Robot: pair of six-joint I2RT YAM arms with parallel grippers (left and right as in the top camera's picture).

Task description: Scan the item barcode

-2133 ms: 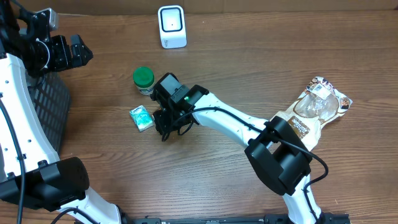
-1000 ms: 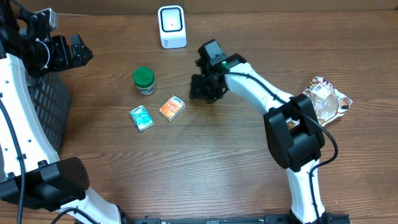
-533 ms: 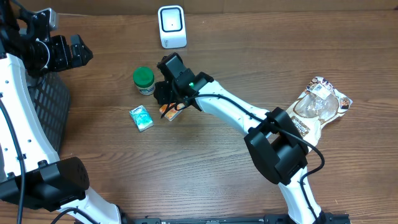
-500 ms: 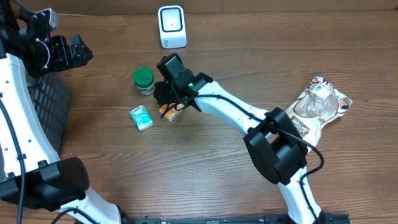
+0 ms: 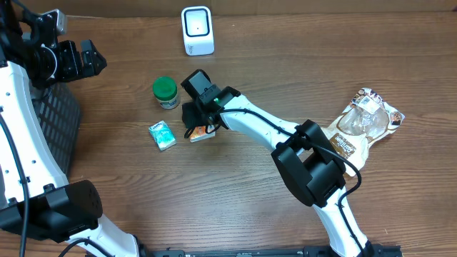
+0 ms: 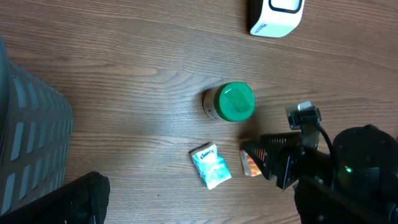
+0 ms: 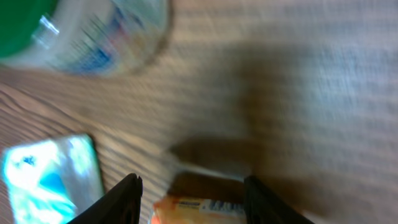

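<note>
A small orange packet [image 5: 203, 133] lies flat on the wooden table, just right of a teal packet [image 5: 163, 135]. My right gripper [image 5: 194, 120] hangs right over it, open. In the right wrist view its two dark fingers [image 7: 129, 198] stand apart on either side of the orange packet [image 7: 200, 210], with a gap on the left side only. The white barcode scanner [image 5: 197, 30] stands at the table's far edge. My left gripper [image 5: 80, 60] is raised at the far left, open and holding nothing. From the left wrist view I see the orange packet [image 6: 249, 163] partly under the right gripper [image 6: 278, 159].
A green-lidded jar [image 5: 165, 92] stands just behind the two packets. A black mesh basket [image 5: 51, 121] sits at the left edge. A crumpled snack bag [image 5: 364, 121] lies at the right, beside the right arm's elbow.
A second ago my right gripper was off to the right, below the scanner. It has swung left and come down over the orange packet, and its jaws have widened. The left arm is unchanged.
</note>
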